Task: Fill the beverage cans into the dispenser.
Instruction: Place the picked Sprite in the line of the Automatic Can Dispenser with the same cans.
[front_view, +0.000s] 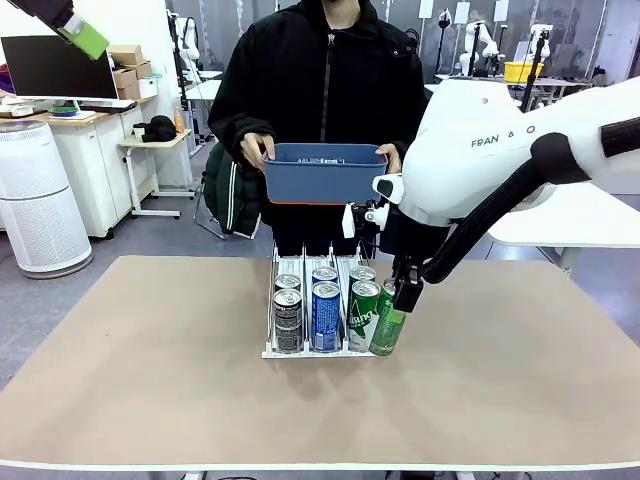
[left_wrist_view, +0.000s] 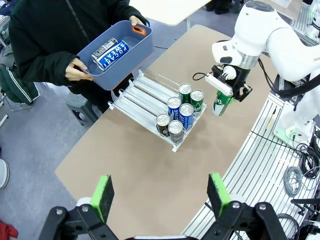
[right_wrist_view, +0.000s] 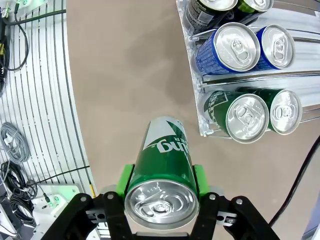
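The green can (right_wrist_view: 162, 150) is likely full: fairly heavy and stiff along its length. Its thin wall would dent under a hard squeeze, and the glossy paint looks slippery. The best hold is across the body near the top, which is where the right gripper (right_wrist_view: 160, 186) pinches it between its green pads. The can is slim and tall with a silver lid, white lettering and a leaf mark. It hangs slightly tilted just outside the dispenser (left_wrist_view: 135, 97), beside the robot-side end of the green lane. Six cans already stand in the dispenser – black-and-silver, blue, green. The left gripper (left_wrist_view: 161, 194) is spread, empty and high, well off to the left of the dispenser.
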